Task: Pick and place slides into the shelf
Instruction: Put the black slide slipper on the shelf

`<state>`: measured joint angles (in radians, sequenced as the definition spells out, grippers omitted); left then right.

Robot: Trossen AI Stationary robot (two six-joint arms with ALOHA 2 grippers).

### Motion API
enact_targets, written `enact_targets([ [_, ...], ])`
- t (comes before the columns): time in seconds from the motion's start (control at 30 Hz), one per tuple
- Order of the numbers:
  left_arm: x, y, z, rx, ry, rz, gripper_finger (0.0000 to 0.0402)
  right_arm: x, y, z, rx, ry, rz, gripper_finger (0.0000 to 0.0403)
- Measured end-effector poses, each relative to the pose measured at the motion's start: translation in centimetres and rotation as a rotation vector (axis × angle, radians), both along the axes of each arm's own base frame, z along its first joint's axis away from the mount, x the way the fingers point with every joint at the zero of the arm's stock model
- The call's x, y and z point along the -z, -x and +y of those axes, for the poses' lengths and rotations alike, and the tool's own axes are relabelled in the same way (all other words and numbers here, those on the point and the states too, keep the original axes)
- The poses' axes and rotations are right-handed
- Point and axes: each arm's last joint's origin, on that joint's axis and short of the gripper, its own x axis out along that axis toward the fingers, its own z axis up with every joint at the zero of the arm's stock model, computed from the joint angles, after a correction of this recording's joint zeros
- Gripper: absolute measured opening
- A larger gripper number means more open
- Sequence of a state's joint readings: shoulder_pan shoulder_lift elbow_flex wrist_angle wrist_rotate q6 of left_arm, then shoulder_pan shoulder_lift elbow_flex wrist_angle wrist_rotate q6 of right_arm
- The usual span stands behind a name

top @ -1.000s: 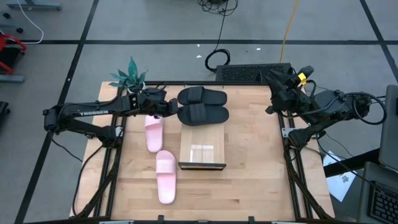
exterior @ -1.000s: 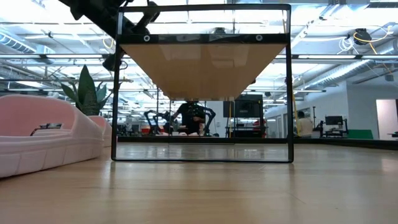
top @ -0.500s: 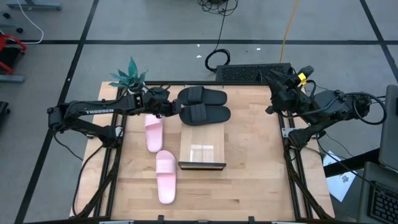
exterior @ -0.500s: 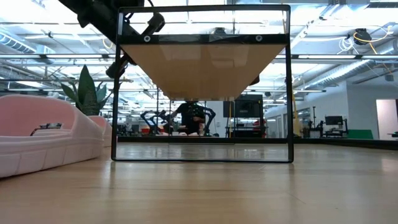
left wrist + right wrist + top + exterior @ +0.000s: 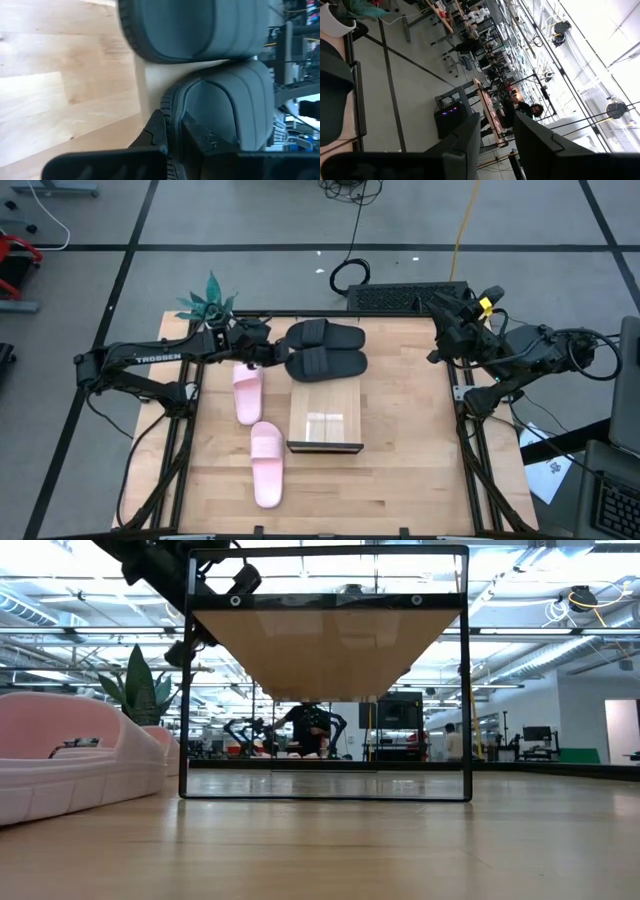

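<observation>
Four slides are counted on the wooden tabletop [image 5: 400, 410] in the high view: two pale pink, two matte black. Nearest the front edge lies one pink slide [image 5: 266, 464]; the second pink slide [image 5: 246, 392] lies beyond it, left of the shelf [image 5: 325, 417], a light wood rack with a dark front edge and the farther black slide lying on its far end. Over the shelf's far end the nearer black slide [image 5: 328, 363] is clamped at its left end by the left gripper [image 5: 279, 358], its fingers [image 5: 156, 131] closed on the sole's rim, as the left wrist view alone shows. The farther black slide [image 5: 325, 334] lies just beside it. One word, "TROSSEN", is read on the left arm [image 5: 150, 360]. One potted plant [image 5: 208, 302] stands at the far left corner. The right gripper [image 5: 437, 304] is held at the far right corner over the table's edge, its fingers [image 5: 536, 142] parted on nothing. The low view shows a person [image 5: 308, 730] seated far behind the table.
</observation>
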<state>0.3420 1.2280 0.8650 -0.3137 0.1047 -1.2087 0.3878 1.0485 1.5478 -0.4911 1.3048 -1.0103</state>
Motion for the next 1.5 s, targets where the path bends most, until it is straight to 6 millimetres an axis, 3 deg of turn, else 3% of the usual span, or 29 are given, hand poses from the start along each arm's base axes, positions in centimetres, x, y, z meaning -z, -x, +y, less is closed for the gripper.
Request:
enact_targets([
  [1.17,0.12,-0.12,0.58,-0.029,-0.041,0.003,0.0009,0.01,-0.01,0.0,-0.001,-0.002,-0.003,0.0109],
  [1.5,0.54,-0.25,0.65,-0.045,-0.022,0.025,0.0077,0.01,-0.01,0.0,-0.001,-0.002,-0.003,0.0109],
])
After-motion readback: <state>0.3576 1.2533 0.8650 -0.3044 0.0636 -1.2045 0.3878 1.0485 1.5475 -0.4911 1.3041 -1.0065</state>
